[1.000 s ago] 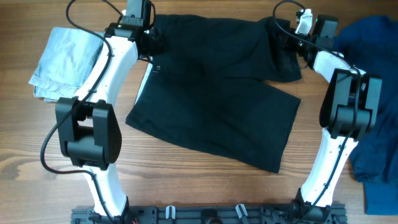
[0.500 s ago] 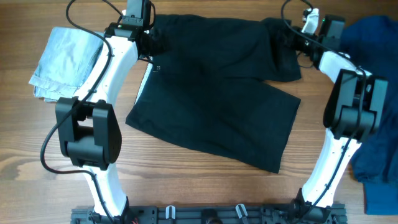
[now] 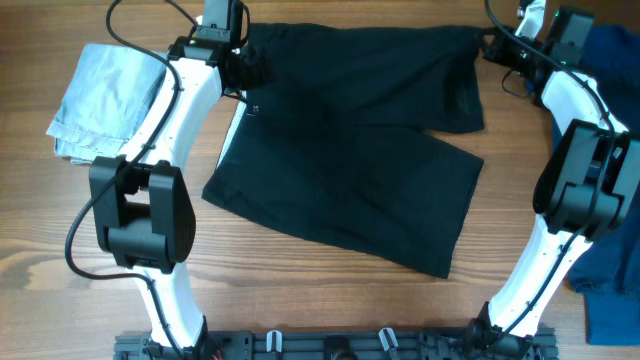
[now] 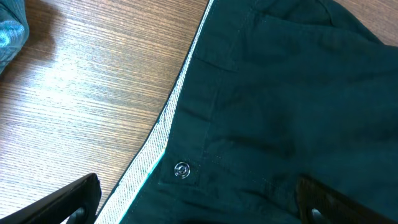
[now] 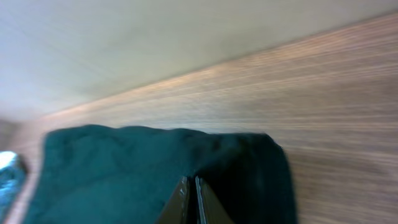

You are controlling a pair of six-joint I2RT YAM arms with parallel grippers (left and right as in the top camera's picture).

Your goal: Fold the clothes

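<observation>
Right gripper [image 5: 189, 186]: we see its 2 fingers clenched on a raised fold of the black shorts [image 5: 137, 162].
Left gripper [image 4: 196, 208]: released, spread wide; the waistband's snap button [image 4: 181, 169] lies between its fingers.
Outward: pale blue denim piece [image 3: 105, 95] beyond the left gripper, royal-blue garment [image 3: 610, 60] beside the right gripper, all on the table [image 3: 300, 290].

wood-grain table [image 3: 40, 230] under even light; pale plain wall [image 5: 155, 31] behind it

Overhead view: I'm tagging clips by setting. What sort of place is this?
Probably a robot lab workbench for laundry folding: a wood-grain table, left arm and right arm mounted at its edge, black shorts, a pale denim piece and a blue garment laid out.
</observation>
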